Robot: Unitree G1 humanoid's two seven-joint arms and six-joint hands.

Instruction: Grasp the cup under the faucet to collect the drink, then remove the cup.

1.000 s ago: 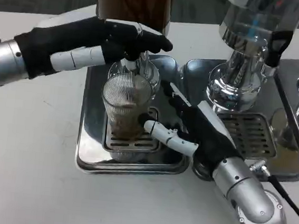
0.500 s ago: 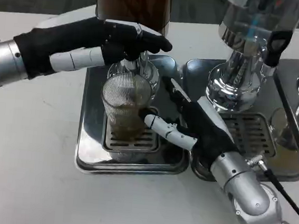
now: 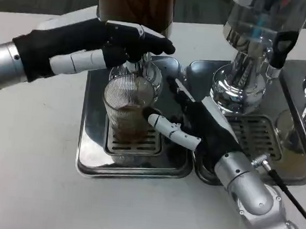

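A ribbed clear cup (image 3: 128, 108) stands on the drip grate (image 3: 134, 143) under the faucet (image 3: 134, 65), with brown drink in its lower half. My left hand (image 3: 103, 43) reaches in from the left and grips the faucet lever above the cup. From the lower right, my right hand (image 3: 195, 126) stands open beside the cup. Its white thumb is at the cup's front right side and its dark fingers lie along the far right side. The brown dispenser tank (image 3: 135, 2) rises behind the faucet.
The steel drip tray (image 3: 91, 160) holds the grate. A second dispenser with a chrome base (image 3: 241, 88) and its own tray (image 3: 259, 138) stands right of my right hand. A black cable (image 3: 291, 198) runs beside my right forearm. Bare white table lies left and front.
My right hand has moved only slightly, its thumb still at the cup. The brown drink in the cup has risen. My left hand stays on the lever.
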